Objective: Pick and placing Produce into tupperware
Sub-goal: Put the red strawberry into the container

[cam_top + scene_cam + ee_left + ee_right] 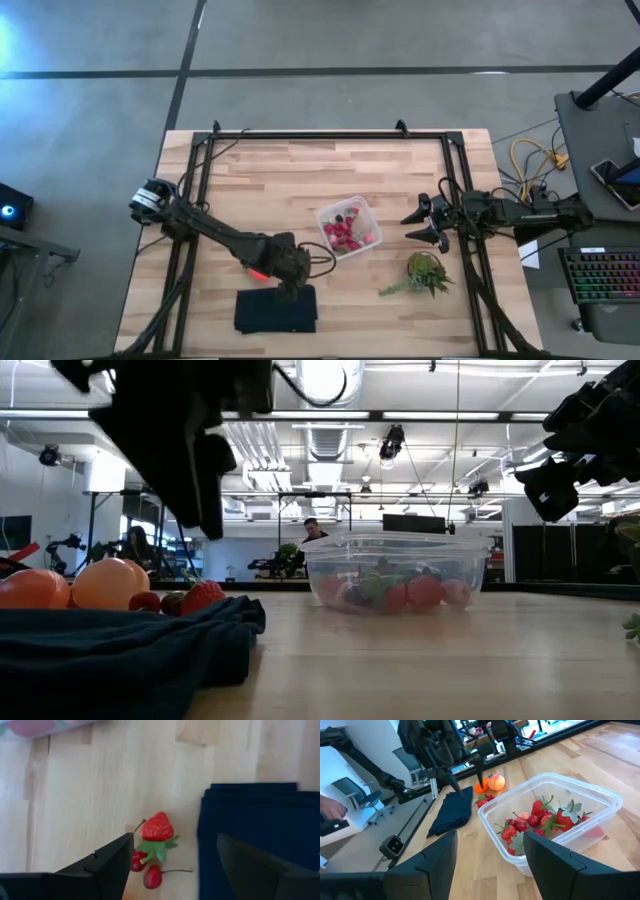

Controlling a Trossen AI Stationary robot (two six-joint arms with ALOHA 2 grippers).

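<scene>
- Left gripper point(170, 862) gapes wide and empty above the strawberry point(157, 827); lower straight, clear of the cloth point(255, 820) beside it
- Right gripper point(490, 855), part-open and empty, waits near the tupperware point(555, 820)

Setting: robotics lab or workshop, open-plan. Light butcher-block wooden table point(300, 180) in a black metal frame stands on grey concrete floor point(90, 110). Beyond the table: exposed silver ceiling ducts point(330, 435) with strip lights, more dark robot arms on stands point(365, 757), grey office chairs point(345, 787), seated people. Right of the table, a desk with a backlit keyboard point(600, 275) and yellow cables point(530, 160).
</scene>
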